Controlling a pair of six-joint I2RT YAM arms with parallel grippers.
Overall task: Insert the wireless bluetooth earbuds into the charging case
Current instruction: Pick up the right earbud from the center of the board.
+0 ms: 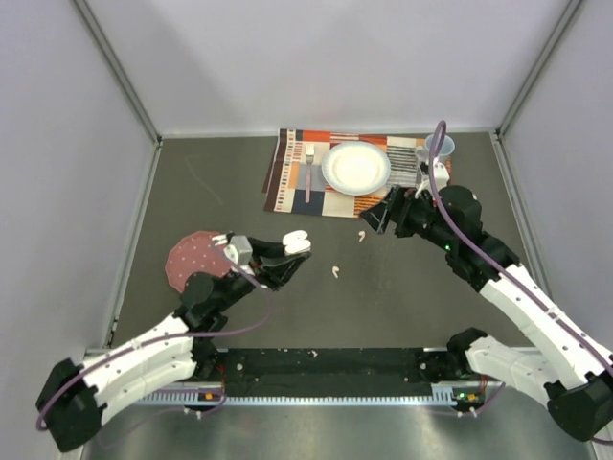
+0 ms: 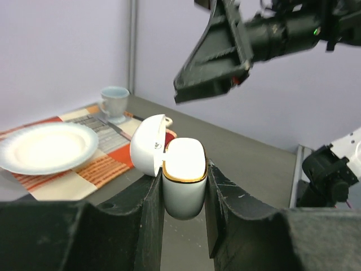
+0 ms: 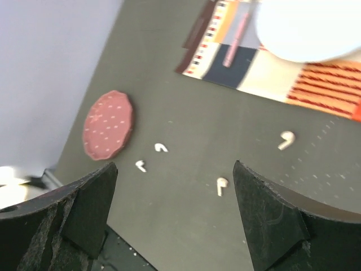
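Charging case (image 2: 181, 199), glossy white and oval with a gold rim, clamped upright in the left gripper (image 2: 185, 178), hinged lid swung open.
The right gripper (image 3: 175, 212) hangs spread wide and empty above the dark grey table (image 3: 169, 84), where four tiny white curved earbuds (image 3: 221, 186) lie apart from one another. Two lie near a round dusty-red dotted coaster (image 3: 108, 125); a striped patchwork placemat (image 3: 231, 65) bearing a white plate (image 3: 307, 28) sits beyond.

Setting: a robotics laboratory cell is shown.
Enclosure: a grey table (image 1: 402, 311) is boxed in by plain pale walls (image 1: 326, 57).
Rig: a left arm (image 1: 144, 356) and a right arm (image 1: 536, 309) are bolted at its near edge.
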